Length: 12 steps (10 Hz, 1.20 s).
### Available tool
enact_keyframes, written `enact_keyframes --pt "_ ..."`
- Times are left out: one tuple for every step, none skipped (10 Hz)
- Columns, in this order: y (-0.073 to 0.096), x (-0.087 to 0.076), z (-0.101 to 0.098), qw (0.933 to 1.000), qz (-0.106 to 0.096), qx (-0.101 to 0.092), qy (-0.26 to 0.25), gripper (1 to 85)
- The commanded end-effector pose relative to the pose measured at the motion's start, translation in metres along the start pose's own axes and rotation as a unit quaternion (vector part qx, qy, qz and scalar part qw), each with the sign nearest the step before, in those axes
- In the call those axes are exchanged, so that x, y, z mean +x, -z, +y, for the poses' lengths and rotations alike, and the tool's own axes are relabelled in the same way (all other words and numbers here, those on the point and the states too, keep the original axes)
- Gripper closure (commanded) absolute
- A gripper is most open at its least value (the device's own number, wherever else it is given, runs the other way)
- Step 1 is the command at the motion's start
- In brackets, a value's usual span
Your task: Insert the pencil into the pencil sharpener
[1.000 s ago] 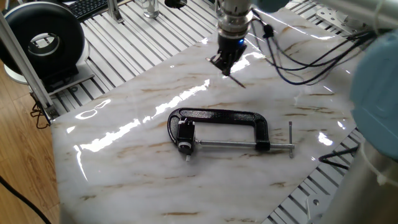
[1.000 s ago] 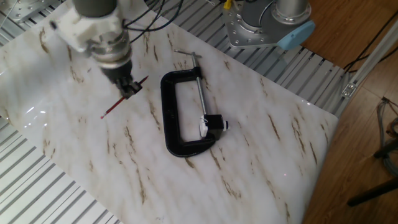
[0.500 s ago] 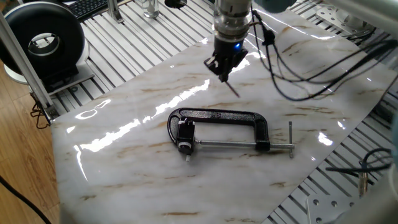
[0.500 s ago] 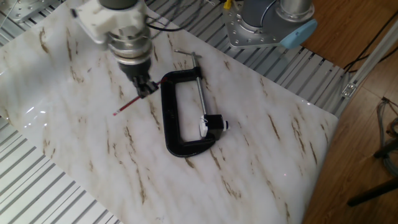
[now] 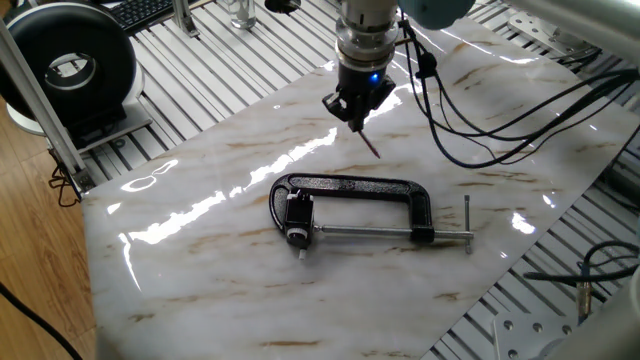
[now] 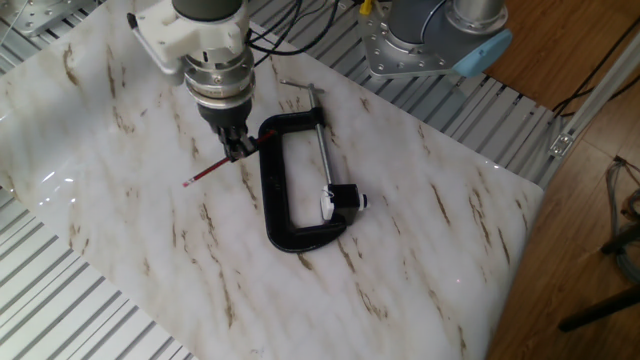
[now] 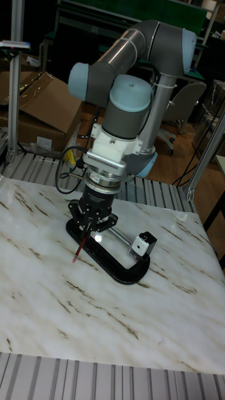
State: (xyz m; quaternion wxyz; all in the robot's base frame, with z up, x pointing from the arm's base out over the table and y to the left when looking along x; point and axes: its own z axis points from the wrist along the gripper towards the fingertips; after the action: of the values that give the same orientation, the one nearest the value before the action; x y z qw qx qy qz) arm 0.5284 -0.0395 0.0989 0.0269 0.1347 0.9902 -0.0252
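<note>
The gripper [image 6: 236, 146] hangs over bare marble table [image 6: 120, 230] with the pencil [image 6: 208, 174] slanting down from it. Just beside it lies the clamp [image 6: 275, 185], barring the way to the sharpener [image 6: 342, 200] beyond. The other sides lie open.

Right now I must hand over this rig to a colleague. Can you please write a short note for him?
Gripper: shut on the pencil, held tilted above the marble table, tip pointing down.
Pencil sharpener: sits in the clamp, at the end of its screw rod.
Done: pencil picked up and carried next to the clamp's spine.
Left: bring the pencil to the sharpener, line it up with the hole, and insert it.
</note>
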Motion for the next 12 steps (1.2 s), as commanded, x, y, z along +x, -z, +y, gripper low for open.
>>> enact_keyframes --pt "0.003 0.005 0.010 0.9995 0.008 -0.016 -0.027 84.7" --pt "0.015 0.014 0.022 0.9988 0.009 -0.014 -0.045 84.7" --pt "0.025 0.022 0.032 0.9984 0.008 -0.007 -0.056 84.7" --pt "0.030 0.030 0.045 0.9976 0.009 -0.012 -0.068 84.7" --pt "0.031 0.033 0.054 0.9971 0.006 -0.014 -0.075 84.7" --pt "0.031 0.034 0.062 0.9967 0.001 -0.016 -0.080 84.7" --pt "0.030 0.032 0.063 0.9966 -0.002 -0.014 -0.081 84.7" --pt "0.028 0.025 0.057 0.9970 -0.001 -0.014 -0.077 84.7" --pt "0.024 0.016 0.046 0.9976 0.001 -0.011 -0.069 84.7" --pt "0.020 0.004 0.037 0.9977 0.004 -0.016 -0.066 84.7" --pt "0.014 -0.005 0.026 0.9979 0.003 -0.011 -0.064 84.7" --pt "0.007 -0.012 0.021 0.9975 0.002 -0.010 -0.070 84.7"
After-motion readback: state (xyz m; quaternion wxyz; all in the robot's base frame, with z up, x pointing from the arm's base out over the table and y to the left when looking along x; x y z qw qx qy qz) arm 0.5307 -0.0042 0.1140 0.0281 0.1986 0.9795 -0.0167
